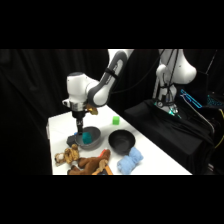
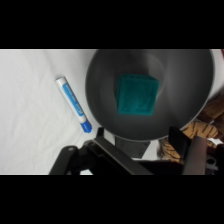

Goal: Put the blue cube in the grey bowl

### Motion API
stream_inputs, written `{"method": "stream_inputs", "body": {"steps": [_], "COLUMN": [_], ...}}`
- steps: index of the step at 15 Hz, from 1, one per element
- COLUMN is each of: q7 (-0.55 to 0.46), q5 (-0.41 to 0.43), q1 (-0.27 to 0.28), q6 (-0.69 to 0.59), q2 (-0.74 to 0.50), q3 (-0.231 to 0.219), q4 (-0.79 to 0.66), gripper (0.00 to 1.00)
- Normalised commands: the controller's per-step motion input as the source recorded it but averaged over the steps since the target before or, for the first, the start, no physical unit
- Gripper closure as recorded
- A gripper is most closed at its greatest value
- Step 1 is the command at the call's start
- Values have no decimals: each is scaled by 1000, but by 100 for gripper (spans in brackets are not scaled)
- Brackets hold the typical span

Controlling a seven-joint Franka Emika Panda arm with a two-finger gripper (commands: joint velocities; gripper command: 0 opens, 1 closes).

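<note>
Side view: your claw (image 1: 78, 131) hangs from the white arm over the grey bowl (image 1: 94, 143), which sits near the front left of the white surface (image 1: 145, 145). The blue cube (image 1: 87, 136) lies inside that bowl, a teal patch just beside the claw's tip. To the bowl's right stands a black bowl (image 1: 121, 141); a light-blue cloth lump (image 1: 129, 161) lies just in front of it, and a small green cube (image 1: 116, 120) sits farther back, well apart from both bowls. A brown plush toy (image 1: 82, 160) lies at the front edge, near the grey bowl.

Wrist view: you look straight down into the grey bowl (image 2: 190, 95). The blue cube (image 2: 136, 95) rests flat on its floor, close to the centre and clear of the wall. The two fingers (image 2: 177, 136) stand spread at the bowl's near rim, pinching nothing. A blue-and-white marker (image 2: 74, 104) lies on the surface (image 2: 30, 110) just outside the bowl. A separate striped plush toy (image 2: 200, 131) shows at the right.
</note>
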Motion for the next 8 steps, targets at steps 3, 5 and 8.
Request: {"method": "stream_inputs", "body": {"steps": [3, 5, 8], "q7": [-225, -284, -296], "q5": [121, 166, 183], "q1": [-89, -97, -79], "q6": [-527, -602, -577], "q2": [-474, -461, -415], "q3": [96, 112, 87], "q4": [-59, -42, -30], "gripper": [0, 0, 0]}}
